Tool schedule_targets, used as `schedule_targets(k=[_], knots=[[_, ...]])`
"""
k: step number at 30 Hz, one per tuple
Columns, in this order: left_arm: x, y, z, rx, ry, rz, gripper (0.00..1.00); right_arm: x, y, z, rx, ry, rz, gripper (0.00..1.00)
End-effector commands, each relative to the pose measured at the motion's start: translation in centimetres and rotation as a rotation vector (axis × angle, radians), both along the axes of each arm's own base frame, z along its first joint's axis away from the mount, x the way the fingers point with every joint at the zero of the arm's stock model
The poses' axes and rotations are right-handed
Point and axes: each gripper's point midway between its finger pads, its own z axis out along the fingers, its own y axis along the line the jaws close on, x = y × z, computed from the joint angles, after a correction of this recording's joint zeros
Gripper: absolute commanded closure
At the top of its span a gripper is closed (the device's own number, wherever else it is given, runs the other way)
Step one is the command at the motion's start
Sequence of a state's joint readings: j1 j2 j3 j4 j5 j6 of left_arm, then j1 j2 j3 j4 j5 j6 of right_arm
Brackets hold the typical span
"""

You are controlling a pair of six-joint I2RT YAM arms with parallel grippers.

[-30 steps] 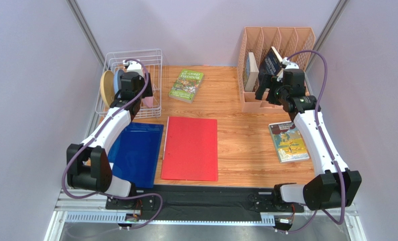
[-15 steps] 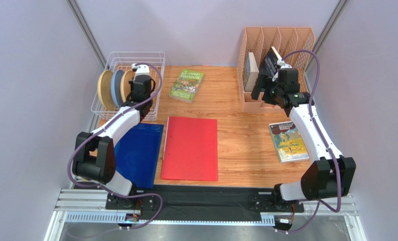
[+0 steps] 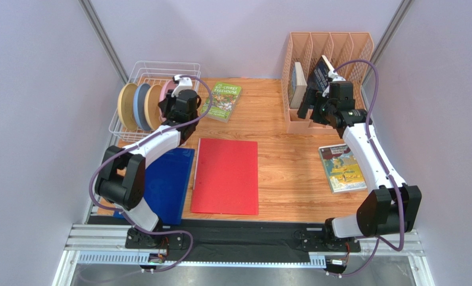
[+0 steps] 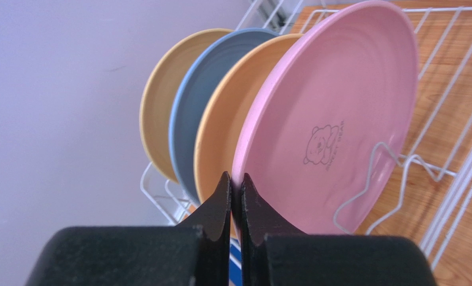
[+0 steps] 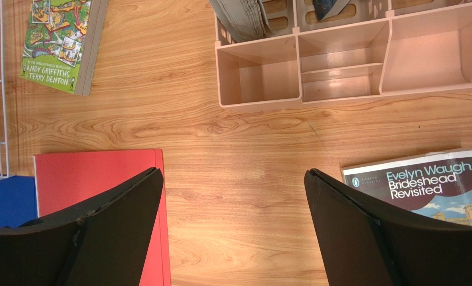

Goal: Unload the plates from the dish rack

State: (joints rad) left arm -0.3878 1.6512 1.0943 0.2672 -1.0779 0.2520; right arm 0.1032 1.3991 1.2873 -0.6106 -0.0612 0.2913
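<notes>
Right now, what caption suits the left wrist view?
Left tool pinches the rim of the pink plate; three more plates stand behind, in the dish rack.

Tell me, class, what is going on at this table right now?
A two-armed robot is unloading a dish rack. Its left hand is shut on the lower rim of the pink plate, the nearest of four standing upright in the rack. The blue plate and two cream plates stand behind it, so none is out yet. The right hand hangs open and empty over the table, near the peach organiser.
</notes>
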Motion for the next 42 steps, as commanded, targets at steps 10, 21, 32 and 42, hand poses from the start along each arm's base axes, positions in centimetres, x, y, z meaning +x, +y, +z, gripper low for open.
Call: schedule_targets(k=[10,21,32,42], knots=[[-4.0,-0.3,11.3,-0.165,-0.231,-0.021,1.0,-1.2,1.4,1.9,0.073,-0.063,0.052,0.05],[-8.8,-11.3,4.5,-0.841,-0.008,-0.535,1.0,-4.6,8.1,2.6,0.361,-0.121,0.268,0.08],[-10.1,-18.9,0.5,-1.171,0.131,-0.716,1.0,-5.6,14.0,1.5,0.487,-0.096,0.399,0.1],[-10.4,-19.2,0.5,-1.185,0.131,-0.728,1.0,-5.3,19.6,-2.1,0.499,0.004,0.514,0.41]])
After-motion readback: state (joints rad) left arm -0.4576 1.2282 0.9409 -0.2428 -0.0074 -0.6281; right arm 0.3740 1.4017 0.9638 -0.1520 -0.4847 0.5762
